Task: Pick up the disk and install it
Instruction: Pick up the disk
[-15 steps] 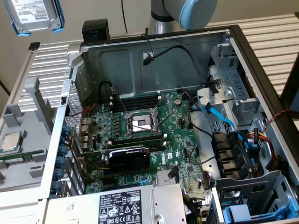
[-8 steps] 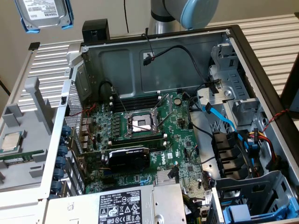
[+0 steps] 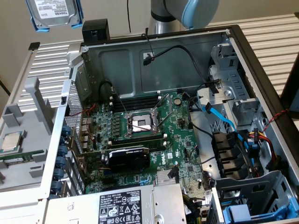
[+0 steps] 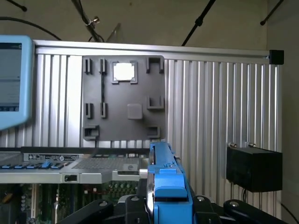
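The disk (image 3: pixel 53 14) hangs in the air above the far left corner of the open computer case (image 3: pixel 233 35), at the top of the exterior view's left. It is silver-grey with a white label and a blue carrier frame. In the wrist view the disk (image 4: pixel 167 179) is seen edge-on, its blue frame standing up between the black fingers (image 4: pixel 96 209) of my gripper (image 4: pixel 168 210). The gripper is shut on the disk. The arm's light-blue joint (image 3: pixel 196 11) is behind the case's back wall.
Inside the case are the motherboard with an open processor socket (image 3: pixel 140 122), a black graphics card (image 3: pixel 128 156) and the power supply (image 3: pixel 117 207). Metal drive bays (image 3: pixel 233 100) with a blue cable (image 3: pixel 219 116) line the exterior view's right. A grey fixture (image 3: pixel 23 126) holds a square chip (image 3: pixel 11 141).
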